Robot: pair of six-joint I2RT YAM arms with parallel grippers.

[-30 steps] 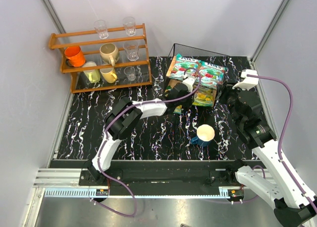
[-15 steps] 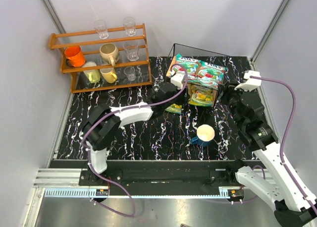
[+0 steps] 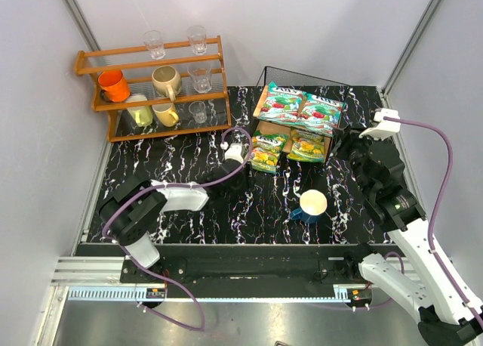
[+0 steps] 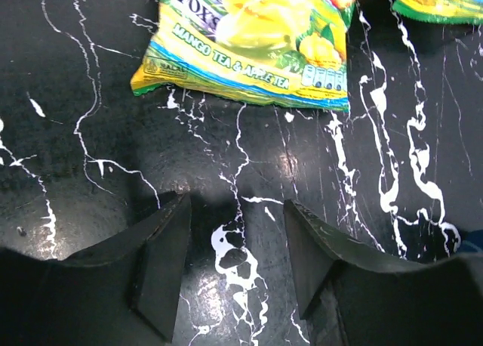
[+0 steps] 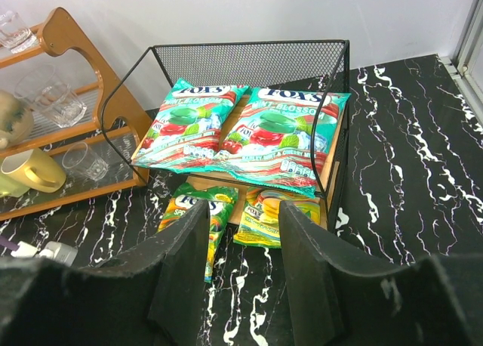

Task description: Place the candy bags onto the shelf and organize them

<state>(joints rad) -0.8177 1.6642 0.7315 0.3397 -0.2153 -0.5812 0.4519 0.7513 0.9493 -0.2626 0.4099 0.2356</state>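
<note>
The shelf (image 3: 302,80) stands at the back right, and the right wrist view faces its black wire frame (image 5: 249,63). Two teal candy bags (image 3: 279,104) (image 3: 321,113) lie side by side on the top board. Two yellow-green bags (image 3: 268,149) (image 3: 309,144) lie at the lower tier, their near ends out on the table. My left gripper (image 3: 245,168) is open and empty, low over the table just short of the left yellow-green bag (image 4: 249,36). My right gripper (image 3: 351,146) hovers open and empty in front of the shelf's right side, facing both yellow-green bags (image 5: 219,206) (image 5: 264,217).
A white-and-blue cup (image 3: 312,205) stands on the table near the front, between the arms. An orange-brown rack (image 3: 151,89) with mugs and glasses fills the back left. White walls close in the table on both sides.
My left gripper has opened, let go of the left yellow-green bag at the lower tier, and drawn back toward the near left. The right arm has barely moved.
</note>
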